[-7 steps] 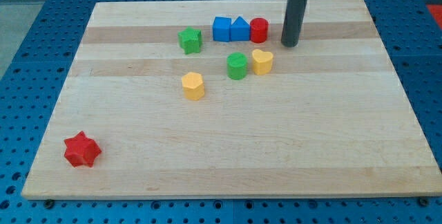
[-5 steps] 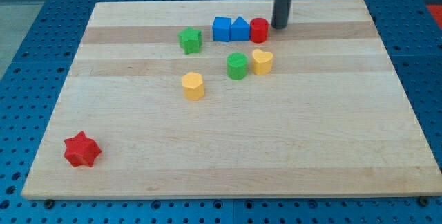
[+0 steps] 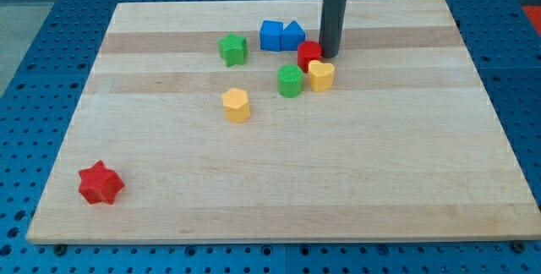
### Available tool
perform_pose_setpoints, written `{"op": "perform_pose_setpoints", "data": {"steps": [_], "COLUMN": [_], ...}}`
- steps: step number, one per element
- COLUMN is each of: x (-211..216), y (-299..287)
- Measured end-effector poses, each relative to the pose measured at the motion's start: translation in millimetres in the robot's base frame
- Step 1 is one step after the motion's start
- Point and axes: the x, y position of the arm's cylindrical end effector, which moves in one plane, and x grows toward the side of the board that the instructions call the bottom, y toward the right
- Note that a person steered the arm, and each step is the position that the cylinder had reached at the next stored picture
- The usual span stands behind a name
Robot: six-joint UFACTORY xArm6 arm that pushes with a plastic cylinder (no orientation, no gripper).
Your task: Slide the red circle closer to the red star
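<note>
Pale, striped-grain wooden bench (image 3: 279, 189); matte, solid-coloured blocks.

Red circle (image 3: 308, 55): short cylinder, touching the yellow heart (image 3: 321, 75) at its 5 o'clock, green block (image 3: 290, 80) just beside.

My tip (image 3: 328, 55): dark rod end, pressing the circle's 3 o'clock side; no end effector, nothing grasped.

Red star (image 3: 101, 182): well apart at 8 o'clock, near the bench's corner, green block and yellow hexagon between.

The rod's upper end runs off the view's top; the yellow heart (image 3: 321, 75) covers the red circle's (image 3: 308, 52) lower edge.

Wooden board (image 3: 423, 181); two blue blocks (image 3: 281, 35) touching; green star (image 3: 232, 49), green block (image 3: 290, 80), yellow heart (image 3: 321, 75), yellow hexagon (image 3: 237, 104).
</note>
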Motion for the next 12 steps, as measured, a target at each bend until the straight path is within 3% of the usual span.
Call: {"op": "perform_pose_setpoints", "data": {"steps": [3,8,9,11,12], "x": [48.2,7.6,28.8,8.6,19.1], "y": [-127.8,-250.7,-254.1,-233.7,-219.2]}}
